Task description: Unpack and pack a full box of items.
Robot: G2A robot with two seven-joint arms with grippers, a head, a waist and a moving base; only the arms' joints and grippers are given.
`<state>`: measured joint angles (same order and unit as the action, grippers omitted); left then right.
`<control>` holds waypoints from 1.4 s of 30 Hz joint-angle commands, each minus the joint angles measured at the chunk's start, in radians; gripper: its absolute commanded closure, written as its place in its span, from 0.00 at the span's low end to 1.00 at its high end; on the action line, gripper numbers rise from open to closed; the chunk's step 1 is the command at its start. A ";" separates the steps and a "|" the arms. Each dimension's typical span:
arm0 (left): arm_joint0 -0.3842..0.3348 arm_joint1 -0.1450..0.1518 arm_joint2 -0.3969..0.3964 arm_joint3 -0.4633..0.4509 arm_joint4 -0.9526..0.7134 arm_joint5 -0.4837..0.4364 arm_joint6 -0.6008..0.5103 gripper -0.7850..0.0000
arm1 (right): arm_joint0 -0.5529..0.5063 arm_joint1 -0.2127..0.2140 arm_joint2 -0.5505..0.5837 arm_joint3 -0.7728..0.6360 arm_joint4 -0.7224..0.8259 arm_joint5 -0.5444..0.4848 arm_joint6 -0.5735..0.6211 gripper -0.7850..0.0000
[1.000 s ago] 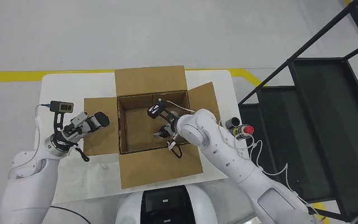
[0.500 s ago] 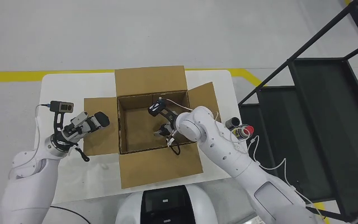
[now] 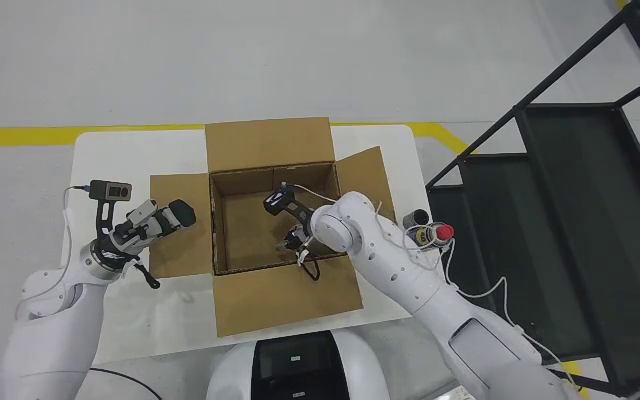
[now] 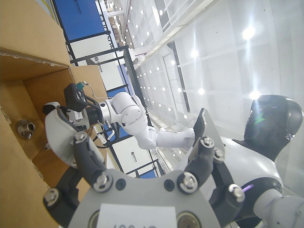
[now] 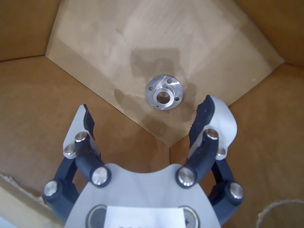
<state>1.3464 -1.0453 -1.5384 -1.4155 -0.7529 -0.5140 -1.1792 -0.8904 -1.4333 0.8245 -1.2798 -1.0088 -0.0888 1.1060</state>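
1. One cardboard box (image 3: 225, 180) stands on the white table (image 3: 110, 150), with all four flaps folded out.
2. I count one item inside it: a round metal flange (image 5: 164, 92) (image 4: 25, 127) with a hole through the middle, lying flat on the box floor near a corner. It also shows past the left arm.
3. Two cans (image 3: 427, 228) stand upright at the table's right edge, just beside each other and outside the box. One has a red cap.
4. The right gripper (image 5: 146, 107) is down inside the box, with its fingers spread wide. It hangs above the flange without touching it and holds nothing.
5. The left gripper (image 3: 180, 213) hovers over the box's left flap, also spread and holding nothing.
6. Each wrist plate carries one white sticker (image 5: 144, 217), its print cut off by the edge.
7. Blue wall panels (image 4: 71, 8) behind the box bear dark lettering.
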 commanded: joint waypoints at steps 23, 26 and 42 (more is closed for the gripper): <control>0.000 0.000 0.000 0.000 0.000 0.000 0.000 0.00 | 0.113 -0.068 -0.106 0.260 0.006 0.067 -0.047 0.54; 0.000 0.000 0.000 0.000 0.000 0.000 0.000 0.00 | 0.115 -0.070 -0.108 0.264 0.000 0.070 -0.047 0.75; 0.000 0.000 0.000 0.000 0.000 0.000 0.000 0.00 | 0.054 -0.051 -0.081 0.101 -0.113 0.124 0.007 1.00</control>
<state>1.3464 -1.0453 -1.5384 -1.4155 -0.7529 -0.5140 -1.1792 -0.8285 -1.4883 0.7356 -1.1601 -1.1186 0.0388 1.1108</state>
